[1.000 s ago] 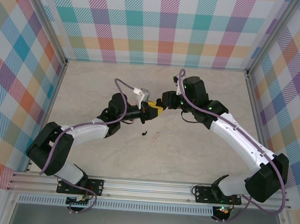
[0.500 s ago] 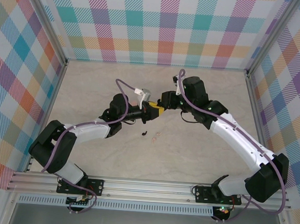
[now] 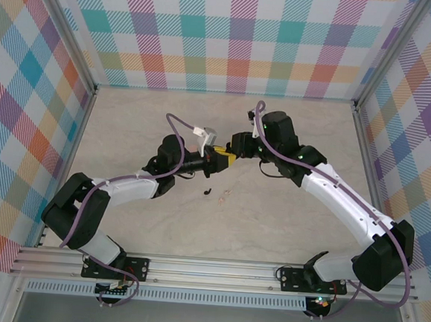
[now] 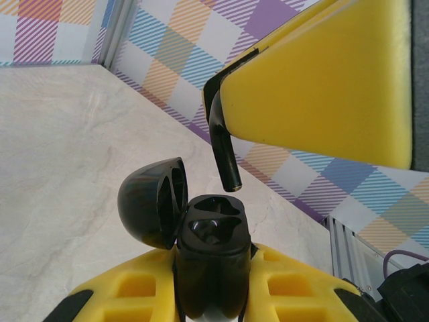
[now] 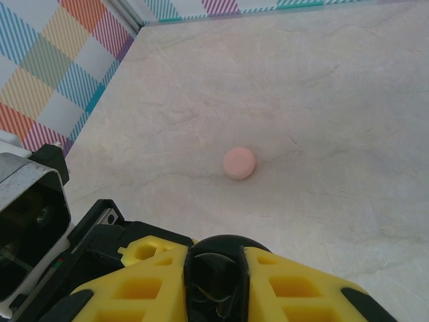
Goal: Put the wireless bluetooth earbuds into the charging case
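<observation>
The charging case [image 4: 211, 235] is black, not pink: an open clamshell with its lid [image 4: 154, 201] flipped to the left and two empty sockets. My left gripper [image 4: 211, 275] is shut on its body and holds it upright. Just above the sockets hangs the black stem of an earbud [image 4: 224, 144], pinched in my right gripper [image 5: 216, 282], which is shut on it. In the top view the two grippers [image 3: 217, 158] [image 3: 235, 149] meet tip to tip above mid-table. A second earbud [image 3: 207, 192] lies on the table just in front of them.
A small round salmon-pink puck [image 5: 239, 163] lies alone on the pale marble table [image 3: 285, 226]. Checked walls and aluminium rails [image 3: 84, 121] close in the table on three sides. The left wrist's camera housing [image 5: 27, 221] sits close to my right fingers.
Almost nothing: the right wrist has shifted very slightly, and both grippers keep their hold.
</observation>
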